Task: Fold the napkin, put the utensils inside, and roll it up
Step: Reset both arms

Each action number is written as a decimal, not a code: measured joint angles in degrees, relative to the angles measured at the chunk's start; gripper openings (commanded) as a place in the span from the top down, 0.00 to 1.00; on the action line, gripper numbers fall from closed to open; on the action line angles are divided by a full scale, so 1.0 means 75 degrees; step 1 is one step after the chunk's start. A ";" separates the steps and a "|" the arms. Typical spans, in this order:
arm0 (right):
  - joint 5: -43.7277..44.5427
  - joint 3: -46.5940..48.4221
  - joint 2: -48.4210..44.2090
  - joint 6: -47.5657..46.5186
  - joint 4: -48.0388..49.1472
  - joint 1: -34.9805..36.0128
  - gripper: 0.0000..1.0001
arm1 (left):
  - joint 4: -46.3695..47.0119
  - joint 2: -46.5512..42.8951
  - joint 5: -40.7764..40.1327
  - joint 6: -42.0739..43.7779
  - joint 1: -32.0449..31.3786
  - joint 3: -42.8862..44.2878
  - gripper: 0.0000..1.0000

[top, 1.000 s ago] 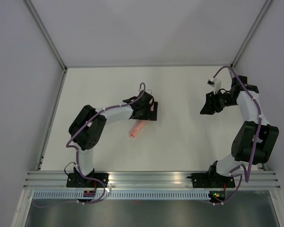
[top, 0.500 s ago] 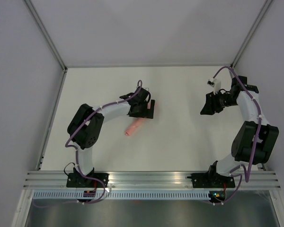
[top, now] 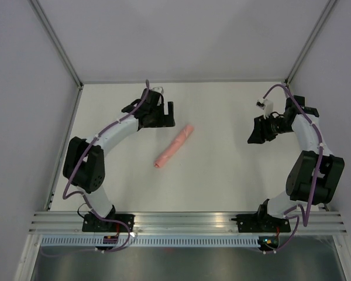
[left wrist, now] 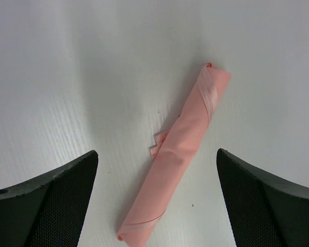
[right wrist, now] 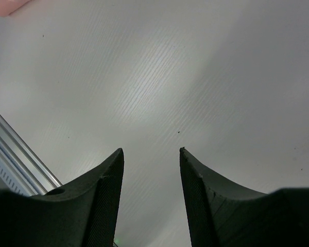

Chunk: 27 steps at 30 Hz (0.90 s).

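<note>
The left hand (top: 167, 115) has drawn back, spread wide and empty, from the napkin (top: 173, 146), a tight roll on the worktop (top: 222, 175); right hand (top: 254, 132) parted, empty; task looks finished.

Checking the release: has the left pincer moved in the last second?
Yes. The left pincer has drawn off the napkin, toward the far-left corner of the table.

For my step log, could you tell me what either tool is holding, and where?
Nothing: the left tool and right tool are open; the rolled napkin lies free.
</note>
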 measured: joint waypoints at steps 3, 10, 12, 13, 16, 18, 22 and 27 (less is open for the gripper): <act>0.0032 -0.0052 -0.0137 0.0239 0.0166 -0.0003 0.45 | 0.0035 -0.0711 0.0079 0.0067 0.0286 -0.0166 0.00; 0.0047 -0.0052 -0.0597 0.0755 0.0545 -0.0003 0.43 | 0.0341 -0.2795 0.0341 0.0061 0.0755 -0.1722 0.00; 0.0050 -0.0052 -0.0731 0.0912 0.0638 -0.0003 0.42 | 0.0385 -0.3366 0.0370 0.0038 0.0927 -0.2288 0.00; 0.0050 -0.0052 -0.0787 0.0982 0.0673 -0.0003 0.42 | 0.0396 -0.3599 0.0364 0.0032 0.0985 -0.2518 0.00; 0.0047 -0.0105 -0.0924 0.1204 0.0810 -0.0003 0.40 | 0.0449 -0.4465 0.0303 0.0020 0.1029 -0.3261 0.00; 0.0047 -0.0210 -0.1055 0.1390 0.0947 0.0000 0.40 | 0.0446 -0.5004 0.0216 0.0023 0.1014 -0.3637 0.00; 0.0055 -0.0283 -0.1320 0.1719 0.1128 0.0000 0.39 | 0.0431 -0.5875 -0.0044 0.0020 0.1011 -0.3998 0.00; 0.0134 -0.0283 -0.1504 0.2014 0.1387 0.0000 0.37 | 0.0510 -0.6359 -0.0169 0.0017 0.1011 -0.4252 0.00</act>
